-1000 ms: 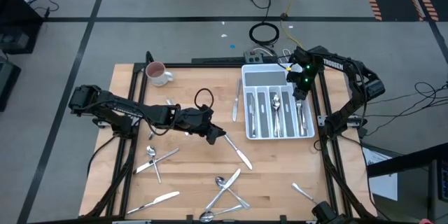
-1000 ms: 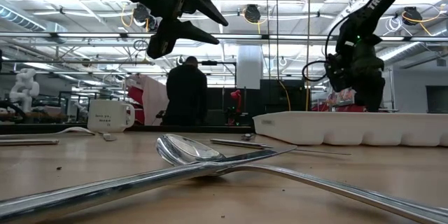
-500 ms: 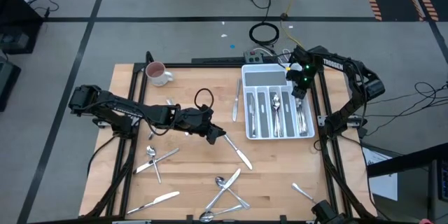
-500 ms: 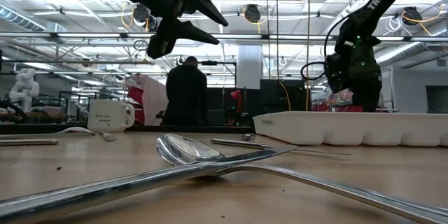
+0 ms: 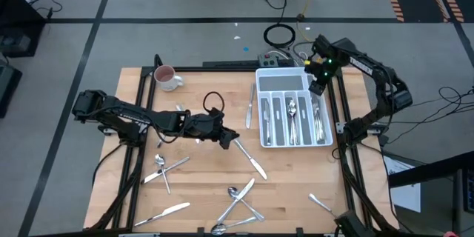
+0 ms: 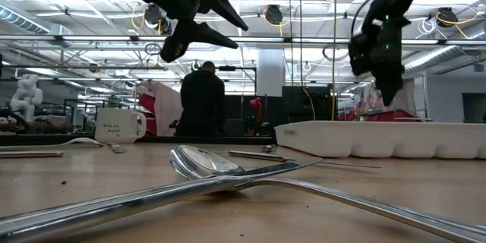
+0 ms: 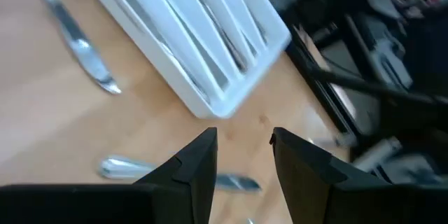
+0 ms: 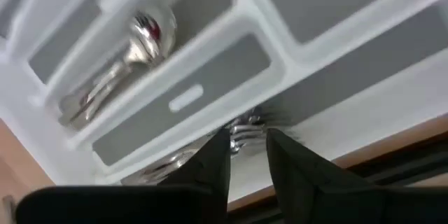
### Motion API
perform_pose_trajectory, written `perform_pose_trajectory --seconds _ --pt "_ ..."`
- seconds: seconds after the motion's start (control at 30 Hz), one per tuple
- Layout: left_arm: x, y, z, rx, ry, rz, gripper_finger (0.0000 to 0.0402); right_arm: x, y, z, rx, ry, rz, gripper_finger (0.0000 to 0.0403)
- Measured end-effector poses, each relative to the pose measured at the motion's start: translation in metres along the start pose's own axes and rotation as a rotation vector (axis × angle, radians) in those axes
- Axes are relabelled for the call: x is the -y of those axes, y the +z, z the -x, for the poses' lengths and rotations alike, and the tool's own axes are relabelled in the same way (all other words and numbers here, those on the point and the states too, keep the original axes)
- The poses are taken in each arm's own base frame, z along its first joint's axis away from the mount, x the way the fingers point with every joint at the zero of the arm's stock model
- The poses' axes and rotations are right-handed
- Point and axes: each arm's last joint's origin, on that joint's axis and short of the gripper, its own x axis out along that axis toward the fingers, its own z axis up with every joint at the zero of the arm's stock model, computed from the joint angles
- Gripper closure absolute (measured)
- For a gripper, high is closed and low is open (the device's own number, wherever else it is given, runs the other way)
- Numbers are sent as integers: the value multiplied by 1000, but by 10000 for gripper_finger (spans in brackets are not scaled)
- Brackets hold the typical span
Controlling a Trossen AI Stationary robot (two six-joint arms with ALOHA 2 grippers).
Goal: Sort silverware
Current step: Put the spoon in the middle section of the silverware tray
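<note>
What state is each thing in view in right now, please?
Left gripper: open, empty, above the table's middle.
Right gripper: open, empty, above the tray's far end.
Cutlery tray: partly filled.
Loose silverware: lying unsorted on the table.
Mug: upright.

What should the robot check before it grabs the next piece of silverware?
1. Right hand empty: ok. Its open fingers hold nothing, and it sits above the white tray.
2. Last piece inside the tray: ok. Forks lie in a slot below the right hand.
3. Left hand ready to grab: ok. Fingers apart, nothing between them.
4. Left hand near a target: ok. It hangs above the table by a knife.
5. Pieces left to sort: not ok. Several lie loose, like the crossed pile at the front edge.
6. Mug out of the way: ok. It stands in the far corner.
</note>
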Motion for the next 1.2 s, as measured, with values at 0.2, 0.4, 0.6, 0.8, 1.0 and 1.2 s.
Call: perform_pose_trajectory --seconds 0.2,0.4,0.6,0.8,1.0,1.2 --pt "-4 18 10 29 212 -55 258 -30 2 44 176 -77 88 316" --pt "-29 36 41 -166 681 -54 258 -58 0 65 327 -71 131 316" --pt "-66 28 68 -186 1114 35 258 -71 1 67 360 -60 133 316" --pt "-95 7 63 -249 1183 30 258 -79 6 65 374 -54 170 316" --pt "-128 -19 65 -343 1257 68 258 -82 9 65 393 -53 172 316" --pt "-151 -36 68 -418 1288 118 258 -82 9 66 393 -51 164 316"
